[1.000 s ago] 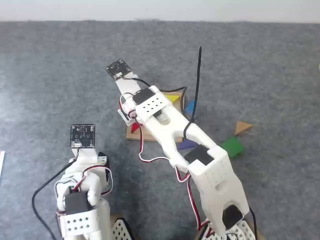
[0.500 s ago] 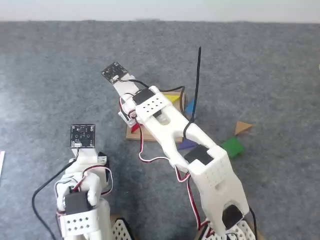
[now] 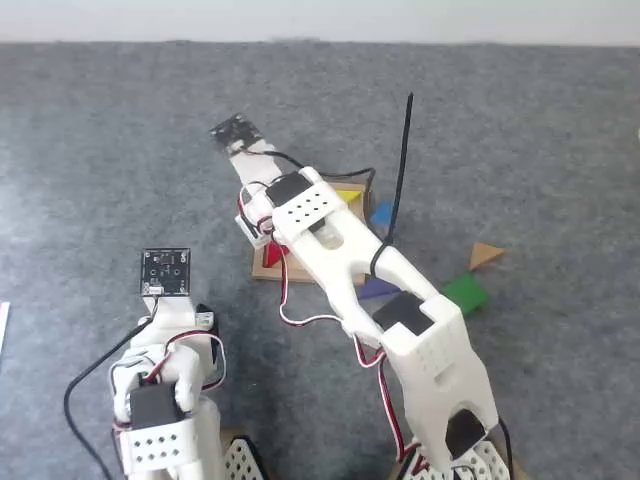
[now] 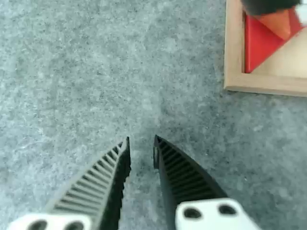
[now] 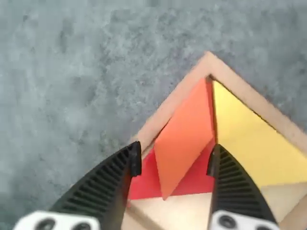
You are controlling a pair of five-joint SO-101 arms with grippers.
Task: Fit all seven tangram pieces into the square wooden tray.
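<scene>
right arm [image 3: 340, 250] is stretched way out from its base and angled off to the left, wrist tipped over so the right tool [image 5: 175, 153] points down, jaws spread wide apart. left arm [image 3: 165, 380] sits folded up tight close to its own base, left tool [image 4: 141, 141] aimed down and forward, jaws just a narrow crack apart, not touching

A grey, felt-like covering [image 3: 520, 130] spreads across the whole table, its nap mottled and slightly fuzzy. Along the far edge runs a pale strip [image 3: 320, 20], perhaps a wall or bare tabletop. The light is soft and even, casting only faint shadows. A white sliver [image 3: 3, 335] lies at one side.
</scene>
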